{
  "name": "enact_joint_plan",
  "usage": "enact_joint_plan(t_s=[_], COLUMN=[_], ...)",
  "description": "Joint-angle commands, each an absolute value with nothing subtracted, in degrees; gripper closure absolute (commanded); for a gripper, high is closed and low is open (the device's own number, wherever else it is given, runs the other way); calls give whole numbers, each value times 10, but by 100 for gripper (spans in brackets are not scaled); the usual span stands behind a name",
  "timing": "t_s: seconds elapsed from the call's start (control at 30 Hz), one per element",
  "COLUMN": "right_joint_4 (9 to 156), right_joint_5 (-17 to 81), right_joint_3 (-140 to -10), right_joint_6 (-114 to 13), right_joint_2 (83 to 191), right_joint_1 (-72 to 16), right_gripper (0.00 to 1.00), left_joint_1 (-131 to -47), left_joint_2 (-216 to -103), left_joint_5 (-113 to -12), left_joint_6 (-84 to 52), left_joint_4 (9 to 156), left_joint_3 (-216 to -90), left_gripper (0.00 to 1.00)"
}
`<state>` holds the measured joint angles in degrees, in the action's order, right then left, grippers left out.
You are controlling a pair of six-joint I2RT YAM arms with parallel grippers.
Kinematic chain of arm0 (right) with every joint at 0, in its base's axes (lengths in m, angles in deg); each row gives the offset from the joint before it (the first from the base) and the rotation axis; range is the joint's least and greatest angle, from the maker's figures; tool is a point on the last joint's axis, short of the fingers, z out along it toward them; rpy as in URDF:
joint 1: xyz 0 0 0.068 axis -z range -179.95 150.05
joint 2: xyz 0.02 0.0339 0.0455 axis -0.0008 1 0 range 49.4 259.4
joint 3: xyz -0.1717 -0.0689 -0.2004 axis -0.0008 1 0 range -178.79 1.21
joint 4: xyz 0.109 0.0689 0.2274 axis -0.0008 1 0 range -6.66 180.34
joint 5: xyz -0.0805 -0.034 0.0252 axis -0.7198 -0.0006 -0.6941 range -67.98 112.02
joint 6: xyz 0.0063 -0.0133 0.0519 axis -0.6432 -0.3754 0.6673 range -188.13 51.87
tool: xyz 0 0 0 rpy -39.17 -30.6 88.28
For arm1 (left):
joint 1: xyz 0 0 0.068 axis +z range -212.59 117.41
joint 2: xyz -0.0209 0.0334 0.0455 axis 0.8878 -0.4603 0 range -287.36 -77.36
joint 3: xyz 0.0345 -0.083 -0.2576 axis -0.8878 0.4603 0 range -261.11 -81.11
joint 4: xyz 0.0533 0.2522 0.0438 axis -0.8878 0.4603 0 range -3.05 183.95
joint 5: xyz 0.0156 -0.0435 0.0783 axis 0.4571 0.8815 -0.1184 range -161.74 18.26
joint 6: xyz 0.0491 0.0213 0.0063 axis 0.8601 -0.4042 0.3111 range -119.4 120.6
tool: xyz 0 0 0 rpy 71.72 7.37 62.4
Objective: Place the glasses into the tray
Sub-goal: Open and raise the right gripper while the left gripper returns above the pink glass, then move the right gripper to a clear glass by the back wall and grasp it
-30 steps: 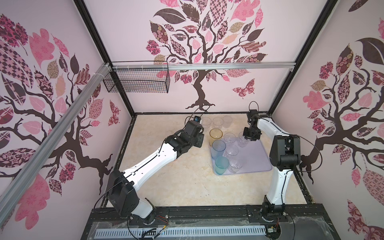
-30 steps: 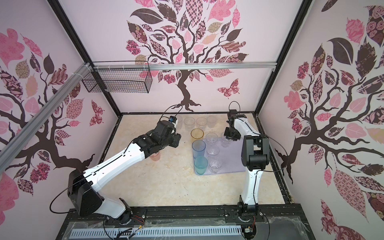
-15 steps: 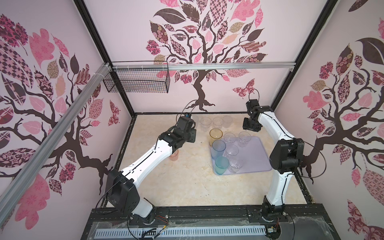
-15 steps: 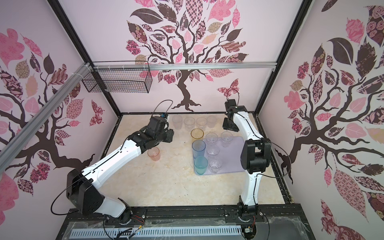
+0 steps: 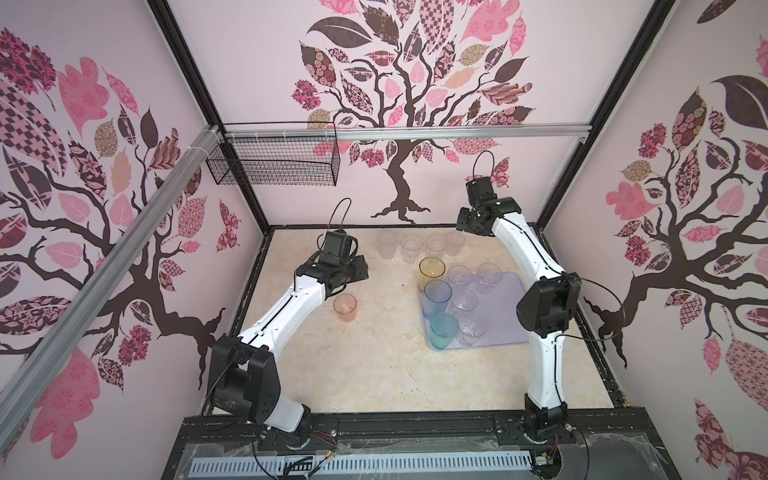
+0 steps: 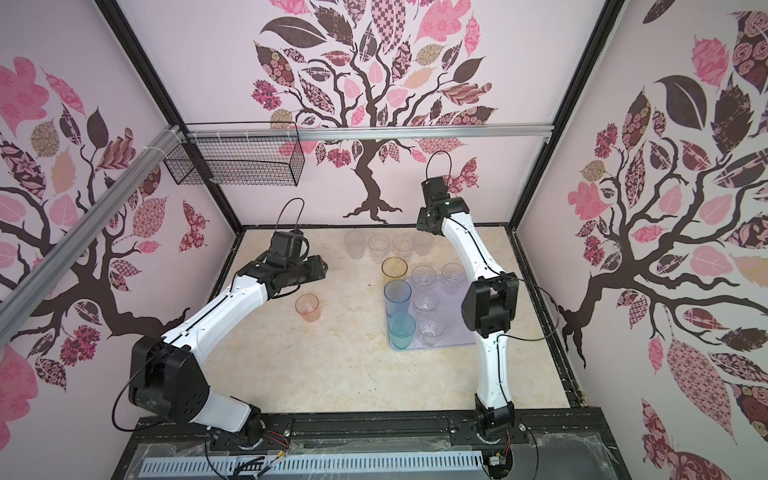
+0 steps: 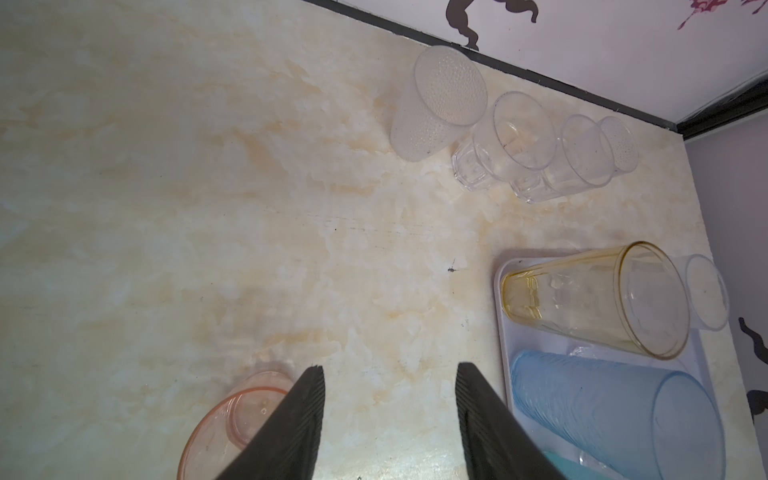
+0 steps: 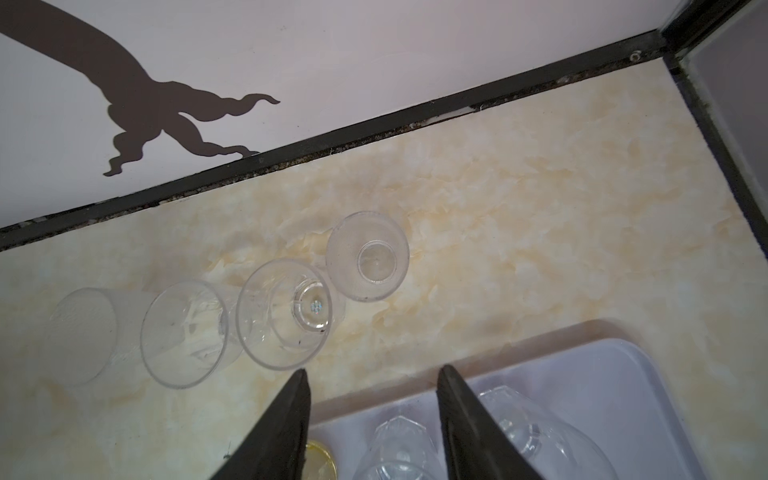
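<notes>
Evidently a fresh pick is in hand: the left fingers (image 7: 291, 424) and right fingers (image 8: 282, 424) both stand parted and empty; the tray (image 5: 498, 328) holds several glasses (image 5: 463, 300), tinted and clear, while four clear glasses (image 5: 411, 245) line the far edge of the desk (image 5: 374, 374) below the right fingers; a pink glass (image 5: 345, 306) stands alone just beside the left fingers; next, I judge, either pair must descend astride one rim and close; every glass stands upright, mouth up, long axis vertical.
</notes>
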<state>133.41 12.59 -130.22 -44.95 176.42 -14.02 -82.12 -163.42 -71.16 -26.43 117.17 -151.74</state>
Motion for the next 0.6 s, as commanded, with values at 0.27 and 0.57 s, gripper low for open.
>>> enact_joint_plan(t_s=[0.27, 0.57], right_joint_4=[1275, 1266], right_joint_5=[210, 234], right_joint_3=[-1371, -1447], right_joint_6=[-476, -498], right_joint_2=[1850, 1939], right_joint_1=[-211, -253], right_gripper=[47, 45], left_joint_1=[-823, -824], left_joint_2=[-1656, -1662], left_joint_5=[-700, -697], left_joint_6=[-255, -251], left_joint_4=[1149, 1145], left_joint_3=[-1495, -1490], left_gripper=[46, 46])
